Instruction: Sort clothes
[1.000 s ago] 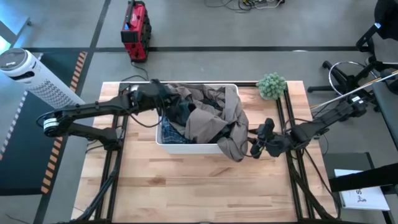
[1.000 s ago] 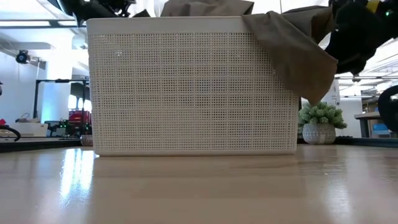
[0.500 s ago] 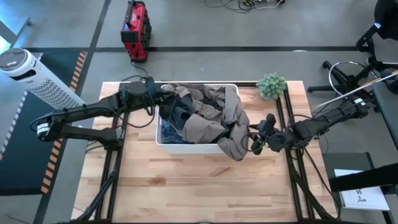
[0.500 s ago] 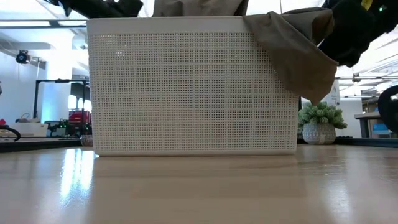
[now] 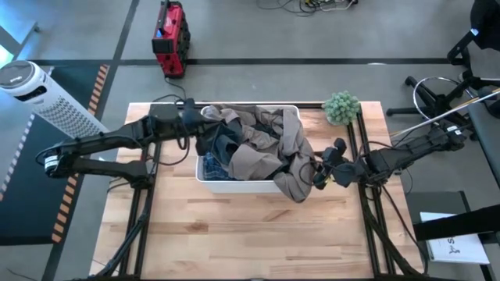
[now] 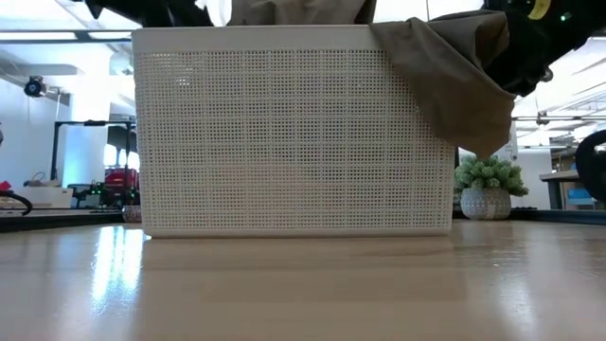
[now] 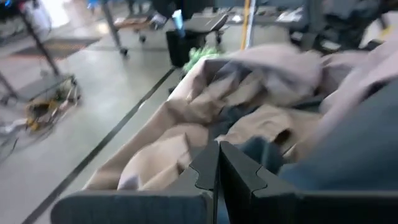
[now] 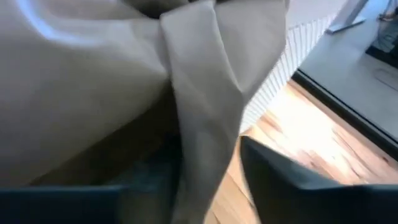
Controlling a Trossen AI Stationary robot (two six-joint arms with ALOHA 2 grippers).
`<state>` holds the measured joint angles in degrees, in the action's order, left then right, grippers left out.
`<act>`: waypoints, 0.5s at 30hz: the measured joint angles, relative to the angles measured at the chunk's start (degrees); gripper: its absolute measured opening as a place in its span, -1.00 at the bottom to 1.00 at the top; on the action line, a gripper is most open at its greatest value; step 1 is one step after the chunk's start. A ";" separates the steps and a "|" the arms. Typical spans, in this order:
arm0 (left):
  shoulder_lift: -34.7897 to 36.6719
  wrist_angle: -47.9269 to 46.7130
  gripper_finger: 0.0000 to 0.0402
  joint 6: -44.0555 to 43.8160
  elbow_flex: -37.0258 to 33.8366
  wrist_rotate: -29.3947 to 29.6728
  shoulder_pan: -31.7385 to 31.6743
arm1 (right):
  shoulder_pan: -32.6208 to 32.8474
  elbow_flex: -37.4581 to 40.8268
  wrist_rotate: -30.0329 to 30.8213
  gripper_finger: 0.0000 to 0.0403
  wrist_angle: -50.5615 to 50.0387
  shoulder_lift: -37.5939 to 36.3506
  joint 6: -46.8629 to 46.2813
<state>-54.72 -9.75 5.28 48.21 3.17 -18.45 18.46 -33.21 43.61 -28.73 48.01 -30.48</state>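
Note:
A white perforated bin [image 5: 205, 181] stands mid-table, heaped with clothes. A taupe garment [image 5: 266, 152] lies on top, and one fold of it hangs over the bin's right wall [image 6: 454, 85]. A dark grey-blue garment [image 5: 223, 144] sits at the bin's left, and a blue-white plaid shirt [image 5: 215, 168] lies under it. My left gripper [image 5: 205, 129] is over the bin's far left corner, shut on the dark garment. My right gripper [image 5: 316, 176] is open just right of the bin, its fingers either side of the hanging taupe fold [image 8: 205, 112]. My left gripper has its fingers [image 7: 208, 168] closed together on the dark grey-blue garment, which comes out right at the fingertips [image 7: 264, 152]. The fingers slant down from the table's left. The fingers hide the pinch, so I cannot tell edge or fold. The garment's lower part rests in the bin.
A small potted plant [image 5: 341, 107] stands at the table's far right corner. The near half of the wooden table [image 5: 250, 226] is bare wood. A red device and a white fan stand on the floor beyond the table's left.
My left gripper has risen a little over the bin's far left corner, and the dark garment has come up with it. My right gripper has gone toward the bin and a little up, closing in on the hanging taupe fold.

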 joint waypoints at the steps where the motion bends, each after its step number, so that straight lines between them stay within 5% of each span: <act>1: 0.54 0.42 -1.00 0.47 0.00 -0.86 0.45 | 0.00 -0.02 -0.08 -0.42 0.78 -0.04 0.40; 4: 2.53 2.10 -1.00 2.54 0.00 -3.82 2.39 | 0.03 -2.01 0.18 -0.89 1.14 -0.27 1.63; 15: 5.54 4.45 -1.00 4.90 0.09 -4.29 9.93 | 0.61 -22.98 -2.62 -0.99 8.29 3.87 19.57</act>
<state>-49.18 -5.30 10.18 48.29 -1.12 -8.52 19.07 -56.19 40.99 -20.44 51.88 -10.91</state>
